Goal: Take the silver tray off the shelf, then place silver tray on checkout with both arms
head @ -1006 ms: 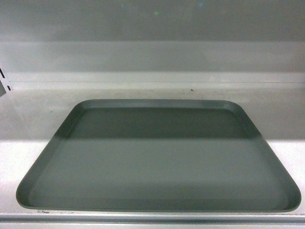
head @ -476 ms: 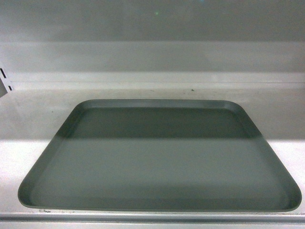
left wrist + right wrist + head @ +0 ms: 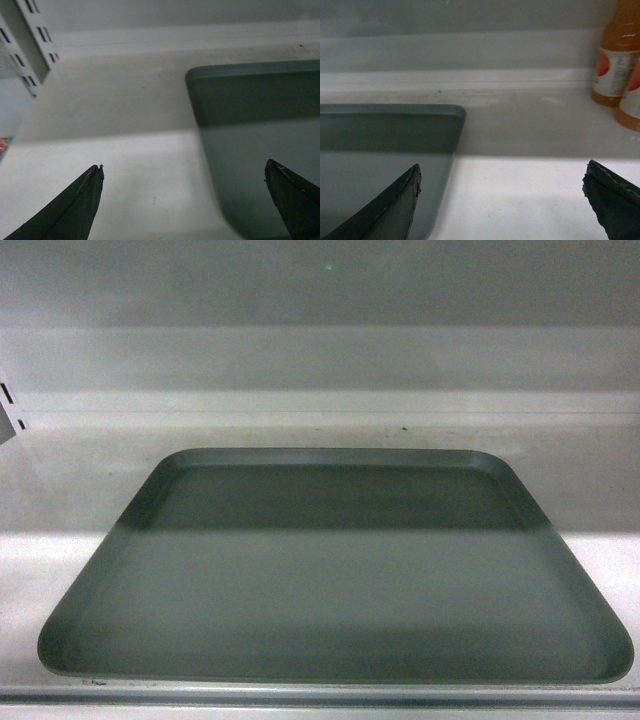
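The silver tray (image 3: 335,570) lies flat on the white shelf (image 3: 80,455), its near rim close to the shelf's lipped front edge. No arm shows in the head view. In the left wrist view my left gripper (image 3: 184,170) is open and straddles the silver tray's (image 3: 260,130) left rim, one fingertip over bare shelf (image 3: 110,115), the other over the tray floor. In the right wrist view my right gripper (image 3: 502,170) is open across the silver tray's (image 3: 385,135) right rim in the same way. Neither touches the tray as far as I can see. The checkout is out of view.
A slotted white upright (image 3: 30,45) stands at the shelf's left end. Two orange juice bottles (image 3: 616,55) stand on the shelf (image 3: 530,130) to the right of the tray, near the back wall. An upper board casts a shadow over the tray's far half.
The head view has shifted very slightly; the tray sits a touch further right in frame. Both my grippers have also moved a little.
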Motion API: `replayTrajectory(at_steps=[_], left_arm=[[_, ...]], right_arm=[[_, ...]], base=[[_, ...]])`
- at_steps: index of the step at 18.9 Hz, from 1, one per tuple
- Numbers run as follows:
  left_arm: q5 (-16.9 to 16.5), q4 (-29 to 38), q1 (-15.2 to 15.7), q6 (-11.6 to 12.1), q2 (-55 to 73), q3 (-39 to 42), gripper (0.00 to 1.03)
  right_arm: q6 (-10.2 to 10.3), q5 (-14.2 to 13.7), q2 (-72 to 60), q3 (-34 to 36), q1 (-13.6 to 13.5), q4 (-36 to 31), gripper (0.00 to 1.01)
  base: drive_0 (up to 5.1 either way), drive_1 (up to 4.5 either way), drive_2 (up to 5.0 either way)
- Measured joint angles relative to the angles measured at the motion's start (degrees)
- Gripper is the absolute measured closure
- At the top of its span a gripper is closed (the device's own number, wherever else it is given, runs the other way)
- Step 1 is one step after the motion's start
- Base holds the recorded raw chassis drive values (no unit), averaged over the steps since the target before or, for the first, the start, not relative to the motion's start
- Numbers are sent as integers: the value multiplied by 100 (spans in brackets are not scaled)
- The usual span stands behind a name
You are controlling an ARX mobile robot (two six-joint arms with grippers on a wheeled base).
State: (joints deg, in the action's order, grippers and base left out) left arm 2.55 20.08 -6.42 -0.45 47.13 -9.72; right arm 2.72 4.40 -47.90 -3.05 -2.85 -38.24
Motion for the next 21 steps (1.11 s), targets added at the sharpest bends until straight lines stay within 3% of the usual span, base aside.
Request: replayTrajectory(at_steps=[2,4,6,11,21], left_arm=[[-170,756,-105,-92,1008,-179,5],[-280,1165,-142,-131,1606,-400,5],[-435,1751,-212,-323,3152,-1147,5],[-511,2140,-188,-363,4409,-1799,5],[-787,1805,-7,-540,5237,-2284,5]], right_arm=[[74,-37,-1113,-195,-284,-815,3],[96,-96,-1725,-374,-409,-1198,3],[260,-229,-3574,-1165,-693,-1641,3],[389,-313,-4712,-2131,-728,-1432,3],[501,-446,-5292,-3119,-765,-293,3]], base=[[0,0,0],[0,0,0],[0,0,0],[0,0,0],[0,0,0]])
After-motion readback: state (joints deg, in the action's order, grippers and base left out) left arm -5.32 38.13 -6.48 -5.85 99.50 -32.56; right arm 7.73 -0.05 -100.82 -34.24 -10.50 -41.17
